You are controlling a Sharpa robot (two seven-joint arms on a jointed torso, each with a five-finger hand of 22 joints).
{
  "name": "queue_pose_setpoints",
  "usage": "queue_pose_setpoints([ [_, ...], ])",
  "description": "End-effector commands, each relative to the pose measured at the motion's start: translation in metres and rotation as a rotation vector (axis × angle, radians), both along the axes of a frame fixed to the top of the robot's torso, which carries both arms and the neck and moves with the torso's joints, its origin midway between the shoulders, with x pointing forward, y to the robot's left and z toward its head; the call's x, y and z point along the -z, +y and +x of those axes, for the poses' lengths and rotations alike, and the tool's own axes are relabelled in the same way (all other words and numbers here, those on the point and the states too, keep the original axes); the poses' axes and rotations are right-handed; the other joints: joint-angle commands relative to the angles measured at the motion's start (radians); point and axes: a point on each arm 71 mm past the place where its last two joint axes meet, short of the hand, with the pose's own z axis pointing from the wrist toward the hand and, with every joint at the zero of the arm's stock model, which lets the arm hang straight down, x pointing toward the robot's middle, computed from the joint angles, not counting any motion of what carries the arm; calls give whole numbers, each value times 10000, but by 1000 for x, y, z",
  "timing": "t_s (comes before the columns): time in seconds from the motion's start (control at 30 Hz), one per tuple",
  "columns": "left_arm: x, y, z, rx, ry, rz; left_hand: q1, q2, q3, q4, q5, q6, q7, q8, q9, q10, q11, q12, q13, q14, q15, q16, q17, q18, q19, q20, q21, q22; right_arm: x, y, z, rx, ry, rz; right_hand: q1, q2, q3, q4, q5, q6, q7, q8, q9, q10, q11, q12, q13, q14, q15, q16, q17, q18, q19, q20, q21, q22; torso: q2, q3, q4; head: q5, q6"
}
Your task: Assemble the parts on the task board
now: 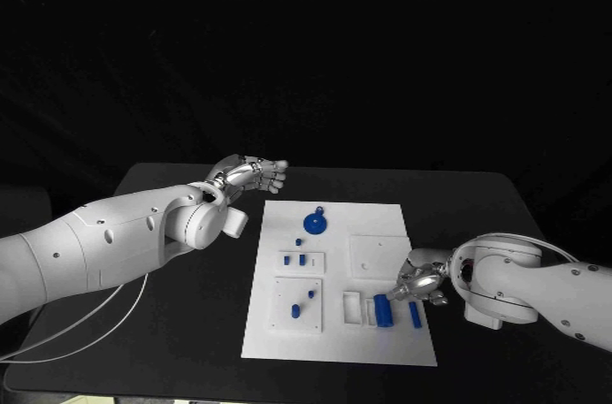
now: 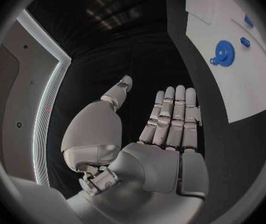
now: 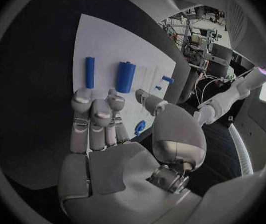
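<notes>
The white task board (image 1: 383,218) lies in the middle of the black table. A blue round part (image 1: 314,221) sits near its far end, and small blue pieces (image 1: 296,260) stand in recessed plates on its left side. A thick blue cylinder (image 1: 383,309) and a thin one (image 1: 415,314) lie near the board's near right corner. My right hand (image 1: 421,285) hovers over the board's right edge just beyond them, fingers partly curled and empty; the right wrist view shows the hand (image 3: 108,124) before both cylinders (image 3: 125,76). My left hand (image 1: 251,174) is held flat and empty off the board's far left corner.
In the left wrist view the board (image 2: 232,84) with the round part (image 2: 223,51) lies beside my open left hand (image 2: 164,119). A white cable (image 1: 89,333) runs along the table's left side. Bare black table surrounds the board.
</notes>
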Motion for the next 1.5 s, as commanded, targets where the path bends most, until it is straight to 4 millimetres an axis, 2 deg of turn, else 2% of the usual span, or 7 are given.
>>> queue_pose_setpoints([
  [0.03, -2, -3, -1, 249, -144, -240, -156, -37, -84, 46, -34, -74, 13, 37, -7, 8, 31, 16, -15, -32, 41, -39, 18, 108, -75, 27, -66, 15, 7, -2, -6, 479, 742, 56, -120, -17, -57, 34, -26, 114, 25, -13, 37, -39, 10, 122, 100, 17, -37, 71, 43, 455, 63, -32, 55, 214, -4, -13, 0, -37, -24],
  [0.2, -2, -3, -1, 315, -112, -254, -351, -147, -102, 200, -32, -148, 26, 26, -14, 44, 10, 23, -19, -205, 104, -171, 25, 85, -272, 80, -189, 26, 14, 2, -9, 844, 868, 359, -304, -102, -134, 94, -24, 118, 18, -45, 80, -32, 2, 269, 220, 22, -45, 86, 97, 455, 39, -39, 109, 211, 5, -8, 2, -30, -62],
  [0.4, -2, -5, -2, 457, -67, -277, -421, -125, -49, 331, -32, -297, -107, 5, -19, 1, -8, -5, -39, -703, 316, -524, -52, 19, -776, 279, -485, 24, 23, 7, -12, 1090, 901, 378, -453, -213, -183, 165, -23, 40, 38, -150, 60, -35, 21, 367, 306, 34, -30, 105, 148, 455, 33, -58, 167, 206, 11, -10, 20, -71, -92],
  [0.83, -2, -7, -4, 572, -30, -292, -408, -72, -43, 344, -32, -342, -94, 6, -14, -46, -3, -17, -47, -640, 316, -512, -29, 48, -811, 299, -520, 48, 37, 9, -12, 1213, 1025, 160, -486, -294, -165, 193, -22, 38, 48, -205, 48, -61, 30, 406, 350, 33, -20, 104, 180, 455, 19, -79, 202, 200, 1, -5, -3, -11, -131],
  [1.17, -1, -7, -3, 545, -14, -259, -380, -23, -40, 334, -31, -334, -69, 24, -5, -70, 51, -19, -49, -617, 310, -511, -20, 57, -808, 298, -524, 69, 42, 18, -14, 1068, 1070, 195, -346, -272, -147, 42, -22, 95, 44, -237, 53, -70, 29, 445, 390, 43, -20, 106, 222, 455, 12, -98, 264, 200, 4, 0, 1, -11, -144],
  [1.3, -1, -8, -4, 574, -4, -265, -352, 10, -37, 316, -31, -331, -62, 32, -1, -76, 56, -18, -49, -607, 308, -510, -15, 59, -807, 297, -525, 80, 42, 19, -13, 1063, 964, 93, -231, -194, -161, -121, -22, 137, 40, -256, 58, -61, 24, 467, 409, 53, -22, 111, 251, 455, 5, -100, 310, 200, 1, -5, 7, -15, -158],
  [1.5, -1, -7, -4, 530, 0, -246, -341, 51, -45, 306, -30, -328, -52, 39, 2, -74, 58, -12, -46, -594, 305, -509, -10, 59, -806, 297, -527, 90, 42, 20, -13, 1024, 901, 37, 122, 355, -57, -616, -23, 470, -41, -165, 110, -32, -49, 471, 413, 58, -84, 96, 290, 455, -30, -88, 391, 203, -2, -11, -5, -9, -180],
])
